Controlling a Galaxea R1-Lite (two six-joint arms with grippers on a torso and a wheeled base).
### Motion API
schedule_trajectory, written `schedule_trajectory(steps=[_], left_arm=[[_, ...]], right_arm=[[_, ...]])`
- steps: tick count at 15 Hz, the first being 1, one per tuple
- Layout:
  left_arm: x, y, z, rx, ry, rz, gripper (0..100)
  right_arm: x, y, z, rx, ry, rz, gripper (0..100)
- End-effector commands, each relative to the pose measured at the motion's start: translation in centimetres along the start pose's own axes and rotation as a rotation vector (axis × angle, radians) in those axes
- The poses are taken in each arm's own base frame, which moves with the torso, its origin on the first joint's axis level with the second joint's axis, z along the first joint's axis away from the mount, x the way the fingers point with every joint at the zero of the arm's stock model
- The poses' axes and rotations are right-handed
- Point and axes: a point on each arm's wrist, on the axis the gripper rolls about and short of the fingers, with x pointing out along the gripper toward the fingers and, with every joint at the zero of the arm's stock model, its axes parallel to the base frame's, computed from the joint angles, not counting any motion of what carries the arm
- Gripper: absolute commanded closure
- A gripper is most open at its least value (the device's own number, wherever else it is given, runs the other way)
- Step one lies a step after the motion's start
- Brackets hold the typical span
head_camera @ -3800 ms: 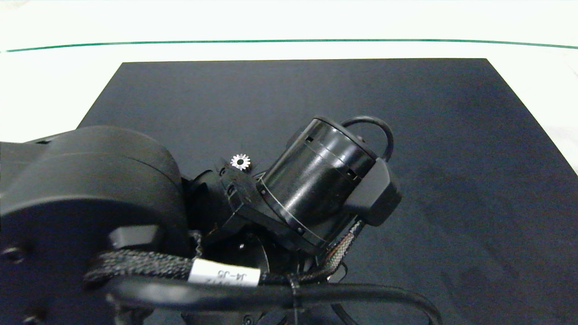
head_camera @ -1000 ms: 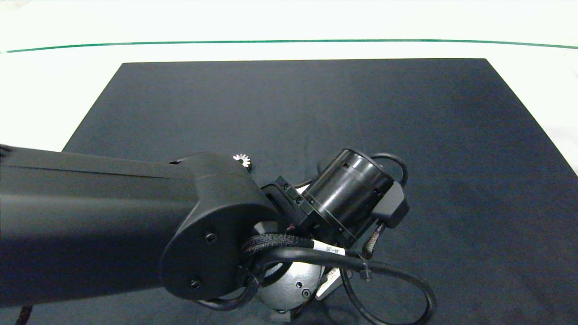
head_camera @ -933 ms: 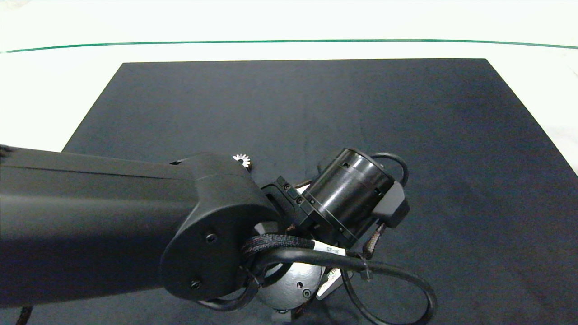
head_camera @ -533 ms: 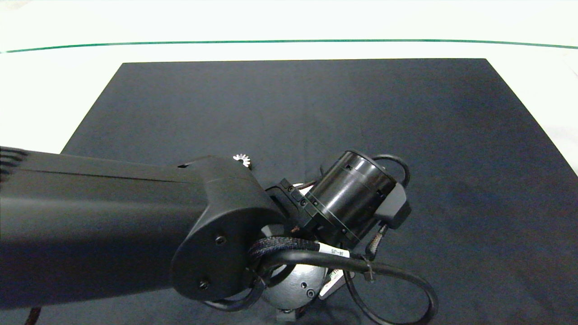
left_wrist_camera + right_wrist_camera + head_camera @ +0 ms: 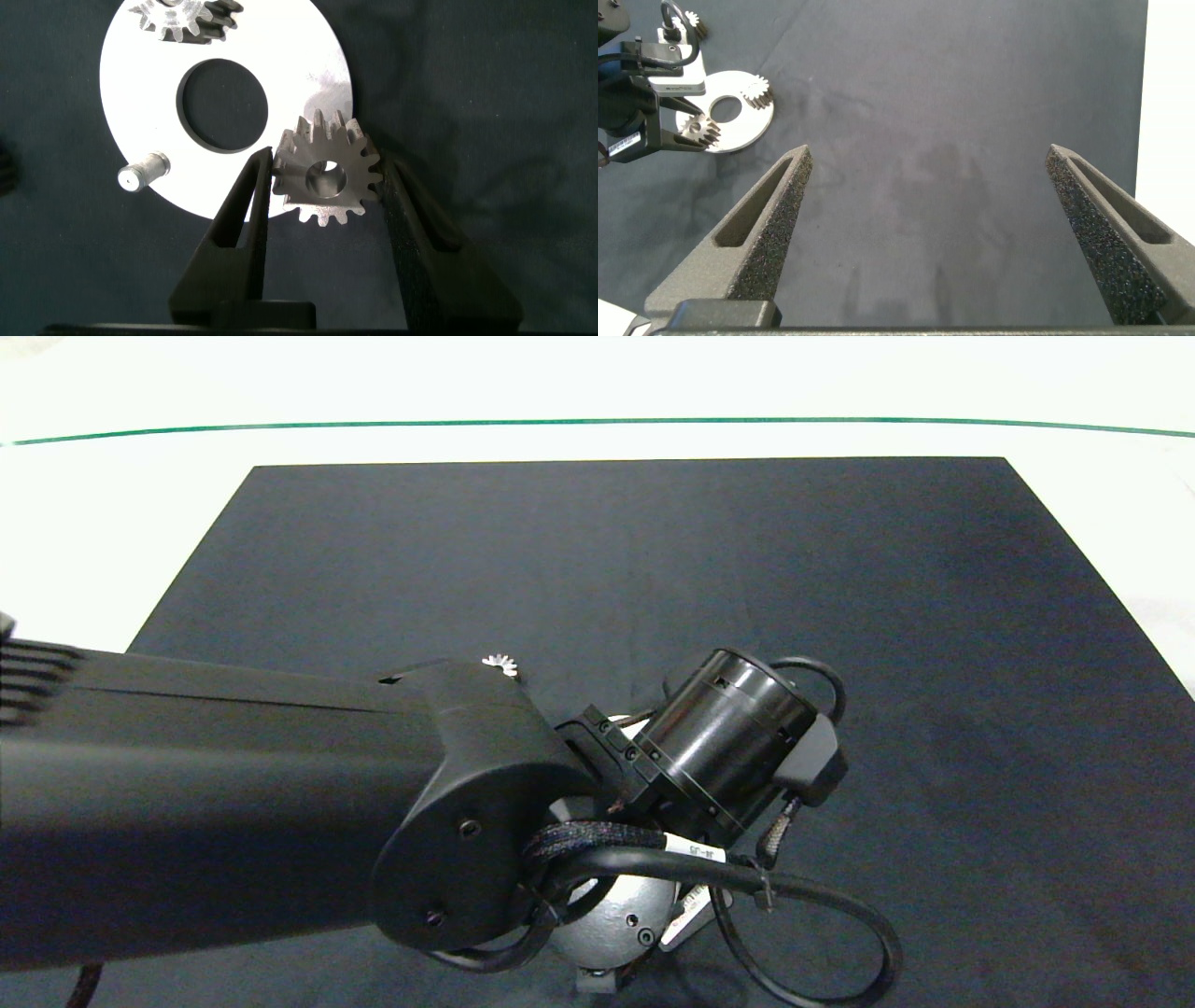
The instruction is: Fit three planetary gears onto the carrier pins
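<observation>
1. One planetary gear (image 5: 325, 179) is sitting clenched between the left gripper (image 5: 325, 201) fingers, now hovering at the white disc (image 5: 308, 56) rim.
2. Another gear (image 5: 173, 19) is already sitting on its pin; a bare pin (image 5: 140, 172) is waiting.
3. Right gripper (image 5: 938, 224) is idling, jaws spread wide, well apart.

The dark left arm (image 5: 233, 803) has lowered and extended across the black mat since the earliest head view, then edged slightly rightward. The loose silvery spur gear (image 5: 500, 664) is now partly hidden behind its elbow (previously fully exposed).
</observation>
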Motion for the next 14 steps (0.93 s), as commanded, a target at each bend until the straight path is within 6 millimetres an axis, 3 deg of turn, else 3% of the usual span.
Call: schedule_trajectory(steps=[1, 14], left_arm=[[0.12, -0.01, -0.14, 0.004, 0.01, 0.002, 90], [0.16, 0.61, -0.39, -0.008, 0.018, 0.013, 90]], right_arm=[[-0.24, -0.06, -0.04, 0.0, -0.006, -0.004, 0], [-0.39, -0.1, -0.04, 0.003, -0.011, -0.002, 0]])
